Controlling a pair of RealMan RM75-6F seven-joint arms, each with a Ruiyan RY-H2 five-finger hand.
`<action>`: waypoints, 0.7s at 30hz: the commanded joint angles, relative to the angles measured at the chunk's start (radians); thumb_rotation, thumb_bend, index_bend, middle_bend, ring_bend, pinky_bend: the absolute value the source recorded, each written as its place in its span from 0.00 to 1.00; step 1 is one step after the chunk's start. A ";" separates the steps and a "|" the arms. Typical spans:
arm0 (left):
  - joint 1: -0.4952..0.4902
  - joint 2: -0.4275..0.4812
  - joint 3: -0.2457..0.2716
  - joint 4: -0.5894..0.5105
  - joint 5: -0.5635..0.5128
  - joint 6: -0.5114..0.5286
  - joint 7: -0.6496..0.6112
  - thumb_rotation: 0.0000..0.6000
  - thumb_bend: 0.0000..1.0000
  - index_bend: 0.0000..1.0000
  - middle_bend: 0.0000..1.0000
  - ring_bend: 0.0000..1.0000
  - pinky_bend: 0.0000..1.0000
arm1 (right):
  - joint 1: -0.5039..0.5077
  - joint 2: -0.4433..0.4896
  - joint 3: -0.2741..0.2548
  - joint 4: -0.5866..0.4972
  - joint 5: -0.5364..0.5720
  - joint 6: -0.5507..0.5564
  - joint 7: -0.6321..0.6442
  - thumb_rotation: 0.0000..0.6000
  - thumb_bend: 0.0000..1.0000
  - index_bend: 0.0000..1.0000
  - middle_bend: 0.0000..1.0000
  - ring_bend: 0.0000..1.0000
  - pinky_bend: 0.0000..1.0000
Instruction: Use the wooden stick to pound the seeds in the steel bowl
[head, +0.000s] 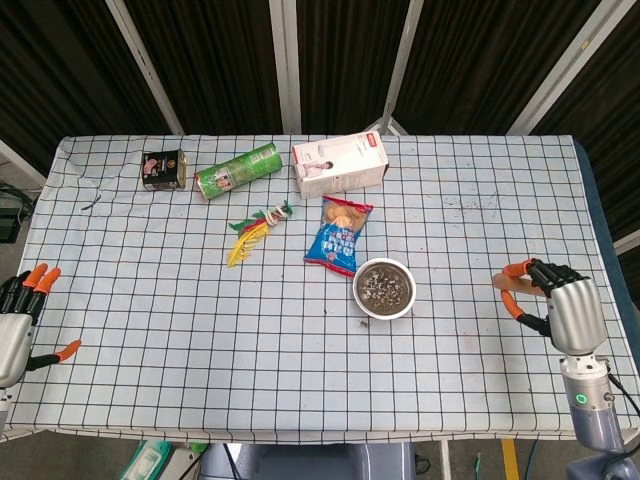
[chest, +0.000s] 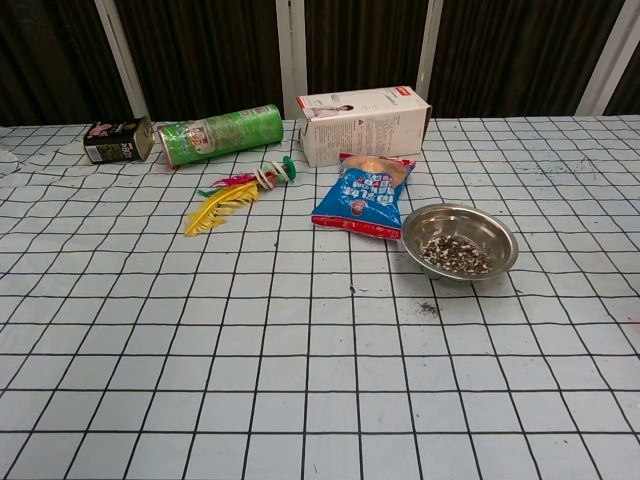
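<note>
Right hand (head: 560, 305): curling around wooden stick (head: 512, 282), sitting at 3 o'clock of steel bowl (head: 384, 288), well apart.
Left hand (head: 20, 318): hanging open, 9 o'clock table edge.
Seeds (chest: 455, 255): lying in bowl.
Handling: probably stiff, light; gripping mid-shaft, end down.

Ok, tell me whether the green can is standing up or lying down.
Lying down. The green can rests on its side on the table, between the small dark tin and white box.

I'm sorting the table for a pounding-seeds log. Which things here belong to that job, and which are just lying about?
Job: steel bowl with seeds; right hand. The stick itself is visible in its grip.

Lying about: blue snack bag, white box, green can, dark tin, feather toy.
</note>
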 joint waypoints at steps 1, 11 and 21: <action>0.000 0.000 0.001 0.001 0.001 0.001 -0.003 1.00 0.20 0.02 0.00 0.00 0.00 | -0.005 0.016 -0.044 -0.011 -0.013 -0.046 -0.075 1.00 0.87 0.77 0.66 0.61 0.66; 0.001 0.001 0.001 0.004 0.004 0.001 -0.008 1.00 0.20 0.02 0.00 0.00 0.00 | -0.005 0.051 -0.094 -0.085 0.006 -0.151 -0.305 1.00 0.87 0.77 0.67 0.61 0.66; 0.001 0.001 0.002 0.005 0.004 0.001 -0.010 1.00 0.20 0.02 0.00 0.00 0.00 | -0.019 0.082 -0.113 -0.152 -0.012 -0.125 -0.326 1.00 0.87 0.50 0.52 0.44 0.55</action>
